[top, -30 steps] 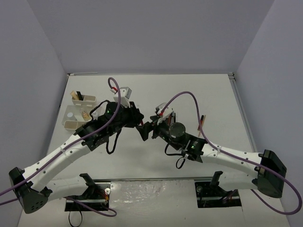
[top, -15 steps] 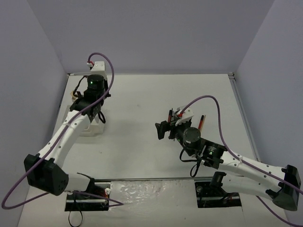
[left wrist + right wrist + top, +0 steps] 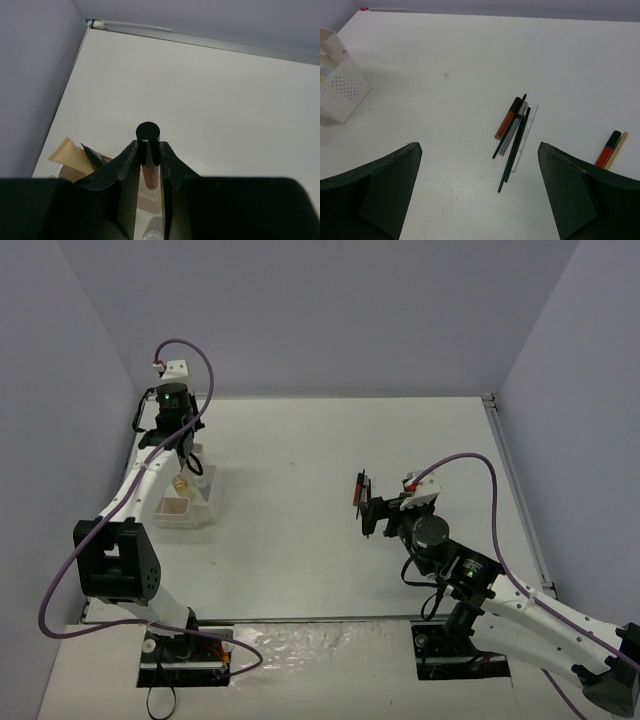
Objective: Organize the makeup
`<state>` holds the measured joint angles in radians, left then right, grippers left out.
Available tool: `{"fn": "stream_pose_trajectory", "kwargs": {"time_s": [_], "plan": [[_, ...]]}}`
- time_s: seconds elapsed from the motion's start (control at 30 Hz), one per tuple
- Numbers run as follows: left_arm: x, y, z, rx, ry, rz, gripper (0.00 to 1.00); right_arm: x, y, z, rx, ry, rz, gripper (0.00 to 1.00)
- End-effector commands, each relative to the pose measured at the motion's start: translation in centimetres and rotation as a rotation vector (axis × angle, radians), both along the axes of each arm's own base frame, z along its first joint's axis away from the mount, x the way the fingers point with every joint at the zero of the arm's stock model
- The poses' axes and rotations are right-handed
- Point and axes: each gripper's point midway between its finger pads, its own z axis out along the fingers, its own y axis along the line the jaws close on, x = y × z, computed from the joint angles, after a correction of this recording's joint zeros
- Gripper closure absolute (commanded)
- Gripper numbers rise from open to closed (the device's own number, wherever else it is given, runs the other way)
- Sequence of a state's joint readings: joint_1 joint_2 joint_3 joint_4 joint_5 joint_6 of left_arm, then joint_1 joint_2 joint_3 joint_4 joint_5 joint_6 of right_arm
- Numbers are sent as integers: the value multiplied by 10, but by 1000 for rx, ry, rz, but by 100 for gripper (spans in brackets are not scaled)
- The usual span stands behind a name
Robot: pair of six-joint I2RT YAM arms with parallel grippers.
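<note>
My left gripper (image 3: 148, 146) is shut on a pink-red lip gloss tube (image 3: 149, 174) with a black cap and holds it upright above the white tray (image 3: 145, 210). In the top view this gripper (image 3: 189, 454) hangs over the tray (image 3: 183, 510) at the far left. My right gripper (image 3: 480, 195) is open wide and empty above the table. Ahead of it lie a red tube (image 3: 507, 120), a patterned pencil (image 3: 515, 127), thin black pencils (image 3: 516, 147) and a white pencil (image 3: 526, 135). Another red tube (image 3: 607, 150) lies beside a tan stick (image 3: 617, 149) at the right.
The tray holds a tan sachet (image 3: 66, 153) and a rounded bottle top (image 3: 152, 235). The perforated tray (image 3: 339, 90) shows at the left of the right wrist view. Grey walls close the table's left, back and right sides.
My left arm swung from the table's middle to the far left over the tray, carrying the tube. My right arm drew back toward the near right, its gripper open.
</note>
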<state>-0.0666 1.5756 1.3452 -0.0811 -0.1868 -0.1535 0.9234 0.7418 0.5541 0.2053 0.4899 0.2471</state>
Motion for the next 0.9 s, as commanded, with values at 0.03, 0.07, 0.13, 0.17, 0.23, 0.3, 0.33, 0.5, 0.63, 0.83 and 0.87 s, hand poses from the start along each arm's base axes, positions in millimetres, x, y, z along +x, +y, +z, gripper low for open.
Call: {"fn": "stream_pose_trajectory", "kwargs": {"time_s": [0.03,0.07,0.13,0.17,0.23,0.3,0.33,0.5,0.63,0.83,0.87], "plan": [[18,9,30,-1,-152,21,100,3,-16,12,70,-29,-44,1],[17,11,25,-3,-145,23,100,3,-17,11,69,-30,-46,1],[16,12,10,-7,-120,29,100,3,-21,12,69,-31,-61,2],[16,13,7,-9,-115,31,100,3,-22,12,69,-29,-68,2],[14,14,2,-13,-107,38,100,4,-24,11,69,-26,-78,2],[9,18,-2,-12,-101,65,100,4,-26,11,70,-24,-88,2],[7,21,-5,-12,-99,82,100,4,-28,11,72,-23,-95,2],[0,23,-5,1,-101,88,99,3,-29,11,80,-20,-97,2],[-3,23,-9,-8,-90,92,74,3,-30,10,79,-16,-107,2],[-12,22,-1,-29,-97,99,34,5,-39,8,102,19,-186,3],[-13,22,1,-34,-99,99,33,6,-41,8,99,24,-200,4]]}}
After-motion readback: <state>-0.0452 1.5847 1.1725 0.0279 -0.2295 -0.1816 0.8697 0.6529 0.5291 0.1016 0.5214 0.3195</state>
